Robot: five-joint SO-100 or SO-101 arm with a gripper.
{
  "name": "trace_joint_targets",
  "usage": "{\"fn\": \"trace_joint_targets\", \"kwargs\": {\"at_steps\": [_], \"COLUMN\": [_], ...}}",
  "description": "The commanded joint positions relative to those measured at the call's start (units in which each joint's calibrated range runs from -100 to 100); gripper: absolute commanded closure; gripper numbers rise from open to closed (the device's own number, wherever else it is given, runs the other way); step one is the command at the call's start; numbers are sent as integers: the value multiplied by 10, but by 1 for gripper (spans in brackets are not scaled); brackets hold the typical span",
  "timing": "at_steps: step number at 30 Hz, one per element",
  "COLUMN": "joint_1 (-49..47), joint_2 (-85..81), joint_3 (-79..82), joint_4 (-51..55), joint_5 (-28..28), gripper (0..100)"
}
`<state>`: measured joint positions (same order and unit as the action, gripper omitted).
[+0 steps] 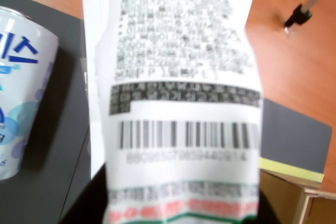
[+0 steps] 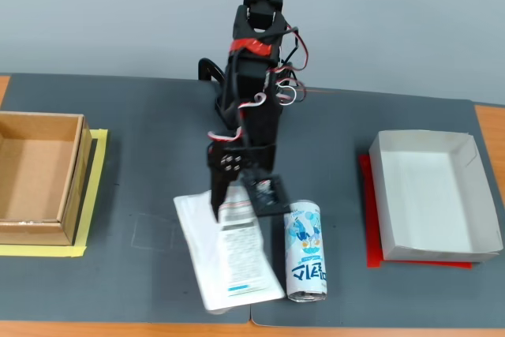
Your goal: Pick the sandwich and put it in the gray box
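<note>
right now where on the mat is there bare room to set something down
Free: the mat between the brown cardboard box and the sandwich; also between the drink can and the gray box. Crowded: the centre, where the gripper meets sandwich and can.

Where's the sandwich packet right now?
In the fixed view the sandwich is at the mat's front edge, just left of the drink can, with the gripper at its far end.

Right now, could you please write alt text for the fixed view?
A black robot arm's claw grips a flat labelled sandwich pack beside a lying drink can on a dark mat, brown box left, empty gray box right.
</note>
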<state>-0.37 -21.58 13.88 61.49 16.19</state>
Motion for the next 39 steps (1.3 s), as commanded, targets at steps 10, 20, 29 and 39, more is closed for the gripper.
{"fn": "trace_joint_targets", "kwargs": {"at_steps": [10, 20, 29, 39], "joint_1": [-148, -288, -378, -426], "joint_2": [-112, -125, -110, -6], "joint_3": [-13, -16, -14, -18], "joint_4": [1, -4, -10, -92], "joint_5": [-25, -89, -146, -165], "gripper": [98, 98, 98, 98]}}
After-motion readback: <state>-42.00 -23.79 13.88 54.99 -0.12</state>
